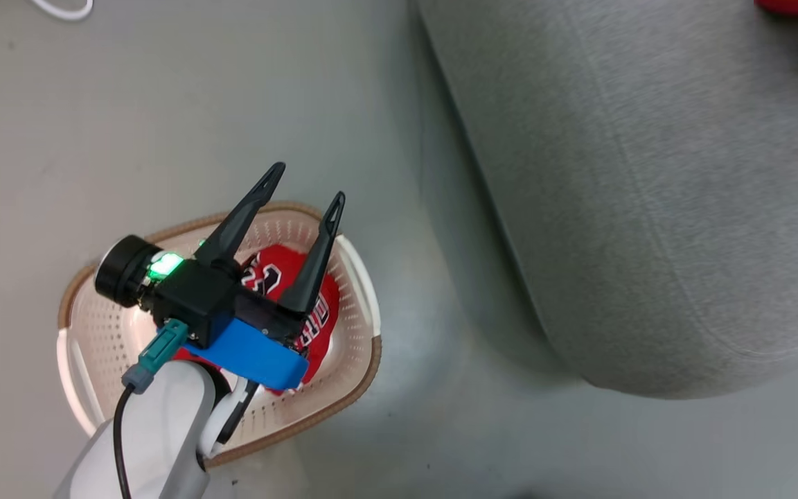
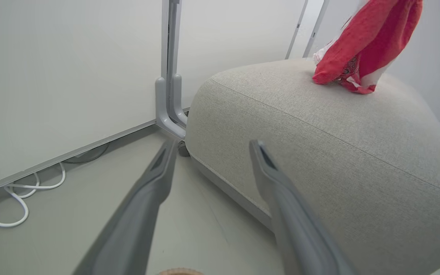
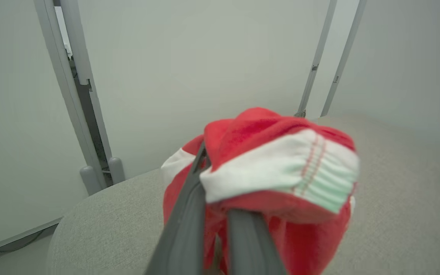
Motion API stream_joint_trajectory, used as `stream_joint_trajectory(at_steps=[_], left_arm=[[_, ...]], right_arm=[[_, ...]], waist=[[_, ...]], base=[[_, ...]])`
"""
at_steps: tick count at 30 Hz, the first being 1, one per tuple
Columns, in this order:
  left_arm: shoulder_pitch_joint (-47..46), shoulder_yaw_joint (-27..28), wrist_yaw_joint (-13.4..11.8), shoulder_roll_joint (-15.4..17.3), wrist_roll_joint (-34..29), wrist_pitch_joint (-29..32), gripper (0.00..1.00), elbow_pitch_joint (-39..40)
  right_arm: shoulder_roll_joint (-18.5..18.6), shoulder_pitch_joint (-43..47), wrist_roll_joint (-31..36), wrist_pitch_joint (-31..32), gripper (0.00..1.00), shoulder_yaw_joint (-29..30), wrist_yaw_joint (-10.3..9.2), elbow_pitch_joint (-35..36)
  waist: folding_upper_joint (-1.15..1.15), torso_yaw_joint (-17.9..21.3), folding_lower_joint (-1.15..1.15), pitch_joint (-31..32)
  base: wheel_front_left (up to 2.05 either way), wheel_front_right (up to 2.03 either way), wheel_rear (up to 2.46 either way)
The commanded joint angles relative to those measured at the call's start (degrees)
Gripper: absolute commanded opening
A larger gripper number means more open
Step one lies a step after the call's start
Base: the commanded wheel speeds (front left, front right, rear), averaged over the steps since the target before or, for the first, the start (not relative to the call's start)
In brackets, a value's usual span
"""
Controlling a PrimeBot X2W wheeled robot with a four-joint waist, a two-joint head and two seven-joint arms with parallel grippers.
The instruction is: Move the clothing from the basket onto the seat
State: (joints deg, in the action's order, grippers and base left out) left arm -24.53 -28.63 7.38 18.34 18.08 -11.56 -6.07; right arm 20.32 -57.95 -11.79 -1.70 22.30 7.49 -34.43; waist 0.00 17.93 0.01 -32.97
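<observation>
We look down on a pale grey floor [image 1: 163, 104]. The basket [image 1: 104, 333], cream and perforated with a brown rim, stands at lower left. A strip of bare floor separates it from the rounded, seamed edge of the large light-grey seat [image 1: 648, 208] on the right.

Beyond the seat's corner stand a white wall panel [image 2: 71, 76] and a grey post [image 2: 168, 76]. A white cable [image 2: 21, 206] lies looped at the wall's foot.

Our left jaws hover over the basket, spread wide and holding nothing. Beneath them in the basket lies the red jersey [image 1: 281, 270]. Its black-and-white lettering is partly covered, and we cannot read it.

Our right jaws are closed on the red shorts [image 3: 281, 172], which have a white ribbed band. The shorts hang over the seat, and their lower end appears to touch its top.
</observation>
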Motion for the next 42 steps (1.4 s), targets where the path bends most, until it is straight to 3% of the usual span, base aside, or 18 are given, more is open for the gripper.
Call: stream_joint_trajectory(at_steps=[1, 10, 22, 23, 24, 25, 26, 33, 42], left_arm=[[-1.01, -0.18, -0.07, 0.32, -0.29, 0.39, 1.0, 0.65], [-1.57, -1.11, -0.65, 0.36, -0.59, 1.02, 1.0, 2.43], [-0.67, -0.87, -1.42, -0.28, 0.79, -0.31, 1.0, 0.48], [-0.75, -1.02, -1.4, -0.41, 0.87, -0.45, 1.0, 0.29], [-0.82, -1.14, -1.37, -0.52, 0.91, -0.56, 1.0, 0.0], [-0.85, -1.31, -1.31, -0.67, 0.99, -0.69, 1.0, -0.32], [-0.84, -1.53, -1.25, -0.86, 1.02, -0.82, 1.0, -0.57], [-0.21, -2.45, -0.89, -2.85, 2.27, -2.34, 1.0, -3.62], [3.64, -1.2, -0.7, -6.41, 4.2, -3.63, 1.0, -8.99]], right_arm=[[0.13, 0.84, 0.04, -0.59, 0.0, 0.61, 0.01, -0.78], [-1.32, 3.77, 4.28, -8.19, 0.0, 5.88, 0.01, -13.65], [-0.59, 3.17, 7.89, -12.18, 0.0, 5.55, 0.01, -22.47], [-0.49, 3.18, 7.88, -12.3, 0.05, 5.41, 0.01, -22.8], [-0.46, 3.18, 7.92, -12.45, 0.29, 5.28, 0.01, -23.1], [-0.39, 3.23, 7.96, -12.56, 0.71, 5.17, 0.01, -23.37], [-0.32, 3.31, 7.93, -12.71, 1.0, 5.1, 0.01, -23.57], [0.38, 5.74, 7.99, -13.24, 1.0, 3.45, 0.01, -24.09], [-0.22, 14.94, 7.99, -13.38, 1.0, -1.57, 0.01, -19.86]], waist=[[0.0, -2.2, -0.01, -2.99], [0.0, -3.96, -0.01, -4.91], [0.0, -4.02, -0.01, -2.3], [0.0, -4.05, -0.01, -2.16], [0.0, -4.08, -0.01, -1.98], [0.0, -4.15, -0.01, -1.73], [0.0, -4.25, -0.01, -1.44], [0.0, -5.58, -0.01, 2.66], [0.0, -8.29, -0.01, 13.57]], base=[[0.0, 0.0, 0.0], [0.0, 0.0, 0.0], [0.0, 0.0, 0.0], [0.0, 0.0, 0.0], [0.0, 0.0, 0.0], [0.0, 0.0, 0.0], [0.0, 0.0, 0.0], [0.0, 0.0, 0.0], [0.0, 0.0, 0.0]])
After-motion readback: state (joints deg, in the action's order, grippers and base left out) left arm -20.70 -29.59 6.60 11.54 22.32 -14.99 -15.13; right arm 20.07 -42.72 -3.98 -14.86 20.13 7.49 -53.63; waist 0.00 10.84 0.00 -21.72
